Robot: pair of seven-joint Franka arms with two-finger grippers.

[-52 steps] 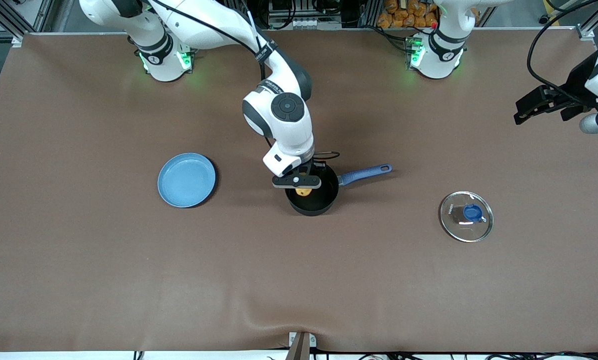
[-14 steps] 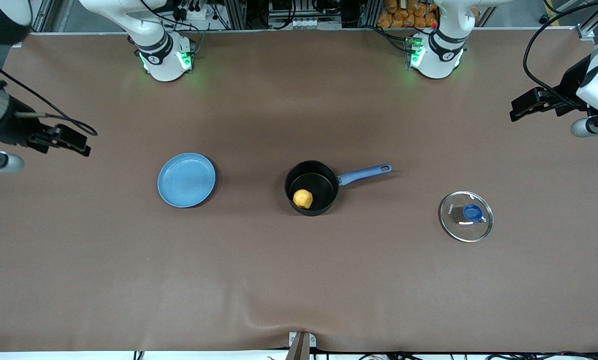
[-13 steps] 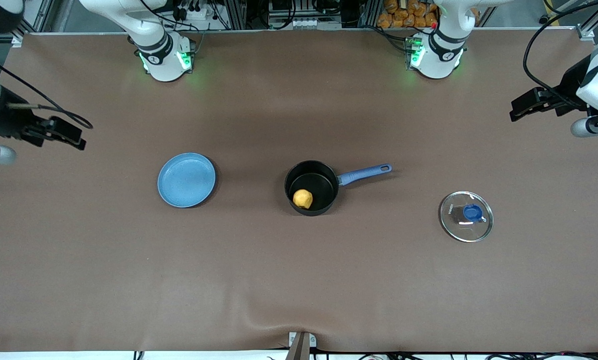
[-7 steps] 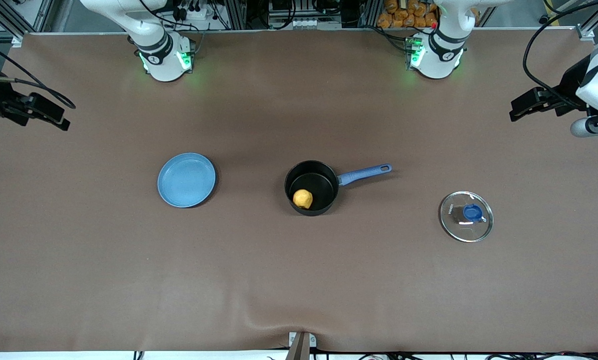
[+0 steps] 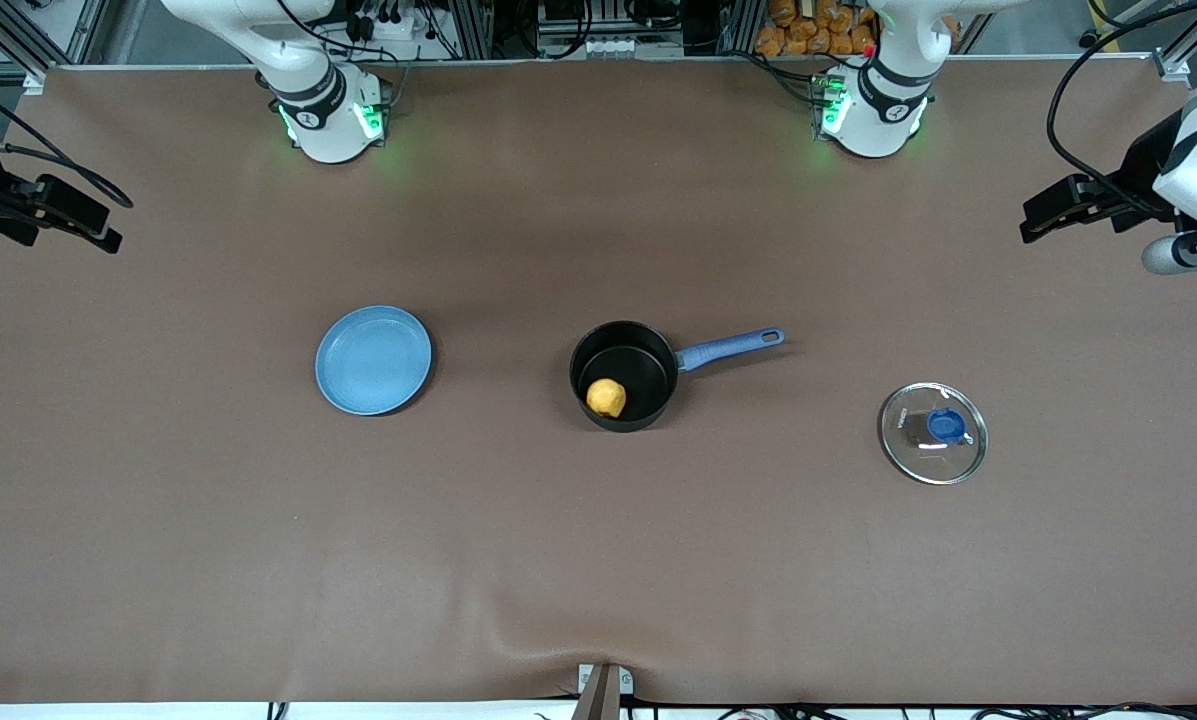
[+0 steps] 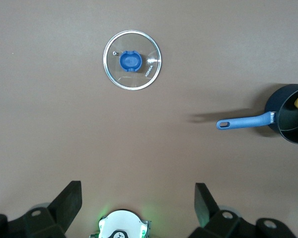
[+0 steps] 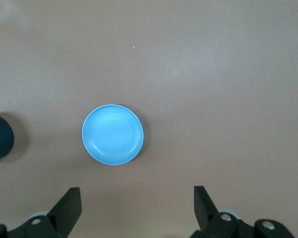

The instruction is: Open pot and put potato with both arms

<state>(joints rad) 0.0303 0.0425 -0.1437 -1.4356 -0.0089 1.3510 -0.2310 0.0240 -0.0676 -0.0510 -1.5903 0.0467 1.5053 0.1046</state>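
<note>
Front view: potato in pot, well apart from both hands.

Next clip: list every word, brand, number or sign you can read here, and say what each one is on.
Lid: a short white brand mark is printed on the glass beside the blue knob, too small to read.
Pot, potato, plate: no text visible.
Nothing else readable in any view.
</note>
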